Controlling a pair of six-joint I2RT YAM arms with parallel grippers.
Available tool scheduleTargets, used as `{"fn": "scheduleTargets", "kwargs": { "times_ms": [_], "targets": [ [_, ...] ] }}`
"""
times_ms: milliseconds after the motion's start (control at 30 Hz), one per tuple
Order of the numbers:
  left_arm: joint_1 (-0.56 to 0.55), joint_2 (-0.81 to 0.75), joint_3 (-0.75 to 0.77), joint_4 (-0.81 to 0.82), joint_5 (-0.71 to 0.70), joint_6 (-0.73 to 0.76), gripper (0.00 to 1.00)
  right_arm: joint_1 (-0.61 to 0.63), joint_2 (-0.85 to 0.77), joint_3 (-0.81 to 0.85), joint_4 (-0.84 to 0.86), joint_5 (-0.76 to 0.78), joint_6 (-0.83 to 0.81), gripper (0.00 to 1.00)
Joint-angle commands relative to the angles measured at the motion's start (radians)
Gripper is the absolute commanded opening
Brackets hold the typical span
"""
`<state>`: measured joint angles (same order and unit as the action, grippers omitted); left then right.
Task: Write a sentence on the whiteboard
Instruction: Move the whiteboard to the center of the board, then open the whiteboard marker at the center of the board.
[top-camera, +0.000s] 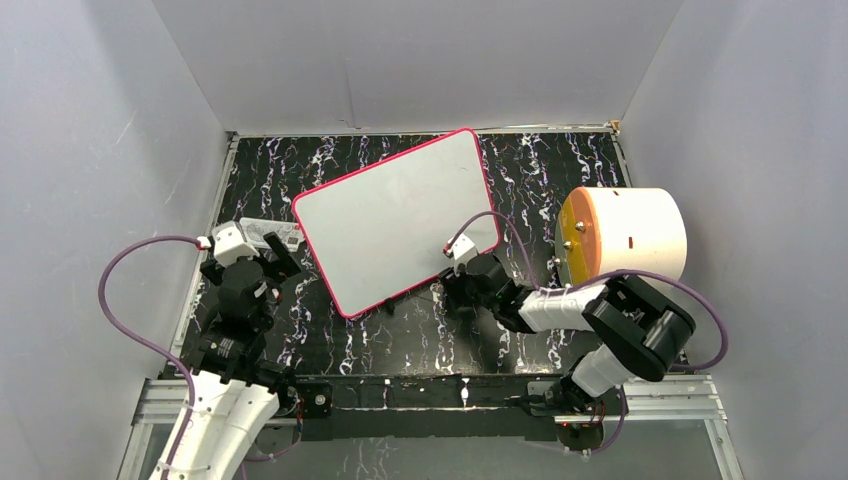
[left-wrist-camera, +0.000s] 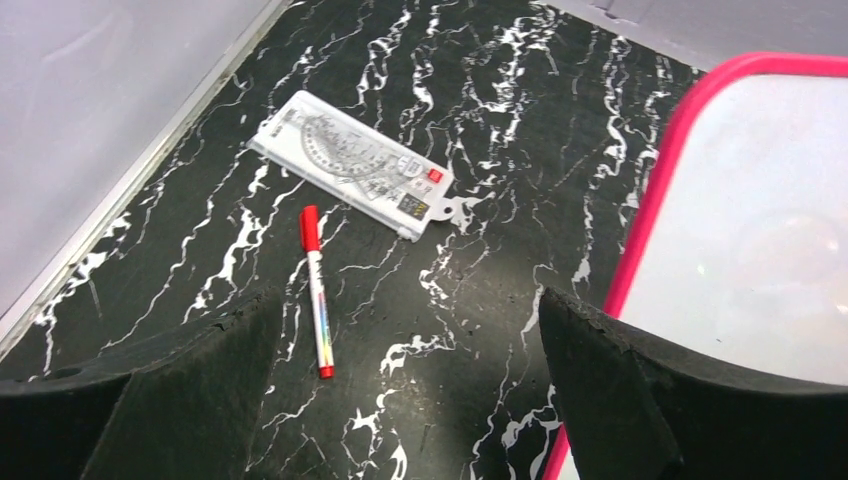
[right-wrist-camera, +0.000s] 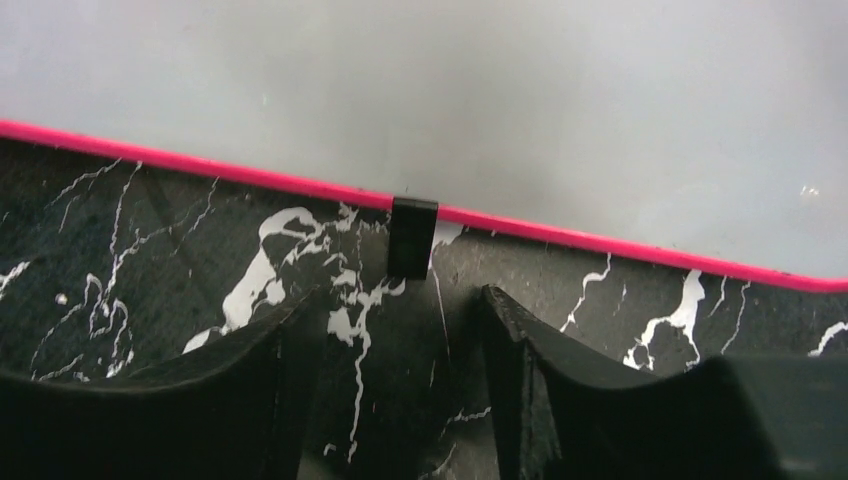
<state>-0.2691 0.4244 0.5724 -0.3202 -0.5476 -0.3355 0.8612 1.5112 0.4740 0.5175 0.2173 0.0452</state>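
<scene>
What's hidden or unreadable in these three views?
- Top view: red marker hidden under the left arm.
- Left wrist: print on the ruler pack too small to read; whiteboard cut off by the right edge.
- Right wrist: whiteboard runs off the top edge.

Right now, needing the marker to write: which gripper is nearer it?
Left. The left gripper hovers just before the marker; the right gripper is across the whiteboard, at its near edge.
</scene>
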Motion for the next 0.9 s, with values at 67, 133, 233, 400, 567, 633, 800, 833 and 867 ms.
{"fn": "scheduleTargets", "kwargs": {
  "times_ms": [67,133,233,400,567,633,800,833,867],
  "targets": [
    [0.006,0.082,0.088,-0.042,-0.154,-0.064,0.97,0.007,-0.138,-0.071,0.045,0.01,0.006,0.79],
    [0.007,0.123,0.102,-0.049,-0.18,-0.087,0.98,0.007,-0.188,-0.104,0.074,0.026,0.011,0.87],
    [0.007,0.182,0.121,-0.05,-0.206,-0.125,0.98,0.008,-0.256,-0.147,0.094,0.064,0.026,0.98],
    [0.015,0.262,0.156,-0.038,-0.239,-0.17,0.97,0.008,-0.351,-0.187,0.106,0.122,0.043,0.99],
    [0.13,0.358,0.172,-0.011,-0.16,-0.191,0.96,0.007,-0.41,-0.214,0.115,0.21,0.061,0.99],
    [0.227,0.409,0.18,-0.002,-0.049,-0.194,0.95,0.007,-0.435,-0.227,0.119,0.241,0.072,0.99],
    [0.392,0.587,0.232,-0.017,0.134,-0.18,0.93,0.007,-0.503,-0.268,0.141,0.303,0.091,0.99],
    [0.415,0.625,0.244,-0.021,0.174,-0.168,0.93,0.007,-0.513,-0.274,0.144,0.311,0.094,0.99],
    [0.438,0.664,0.256,-0.029,0.209,-0.159,0.93,0.007,-0.521,-0.279,0.148,0.316,0.096,0.99]
  ]
}}
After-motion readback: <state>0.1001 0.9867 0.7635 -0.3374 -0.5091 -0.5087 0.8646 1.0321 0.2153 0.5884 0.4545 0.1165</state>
